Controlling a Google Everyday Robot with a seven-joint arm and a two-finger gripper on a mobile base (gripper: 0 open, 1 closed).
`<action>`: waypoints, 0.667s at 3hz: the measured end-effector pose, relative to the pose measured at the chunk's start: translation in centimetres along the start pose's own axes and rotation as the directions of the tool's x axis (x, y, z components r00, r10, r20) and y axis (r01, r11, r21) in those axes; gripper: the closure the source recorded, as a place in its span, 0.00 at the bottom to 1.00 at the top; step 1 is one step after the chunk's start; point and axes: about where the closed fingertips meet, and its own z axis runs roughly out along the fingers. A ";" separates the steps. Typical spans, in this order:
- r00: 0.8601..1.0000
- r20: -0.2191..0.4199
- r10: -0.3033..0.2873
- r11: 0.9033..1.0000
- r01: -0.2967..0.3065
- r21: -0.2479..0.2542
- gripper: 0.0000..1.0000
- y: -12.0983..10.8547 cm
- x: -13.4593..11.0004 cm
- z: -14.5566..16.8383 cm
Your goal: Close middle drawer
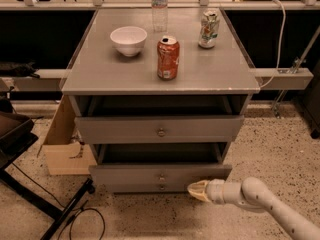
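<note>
The middle drawer [150,174] of the grey cabinet [80,81] has a flat grey front and a small round knob [161,176]. It still stands about halfway out, with a dark gap above its front. My gripper [196,190] is low at the right end of that front, touching or almost touching its lower edge. Its cream fingertips are pressed together, holding nothing. The pale arm runs off to the lower right.
The taller top drawer [160,129] stands slightly out. The lowest drawer front [150,187] sits just under the middle one. On the cabinet top are a white bowl [128,40], a red can [168,57], a green-white can [208,29] and a water bottle [159,6]. A cardboard box [62,149] is on the left.
</note>
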 end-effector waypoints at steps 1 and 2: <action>1.000 0.005 -0.014 0.999 0.013 0.029 1.00 -2.4 -0.7 -0.8; 0.999 0.020 -0.045 0.995 0.043 0.095 1.00 -8.0 -2.5 -2.4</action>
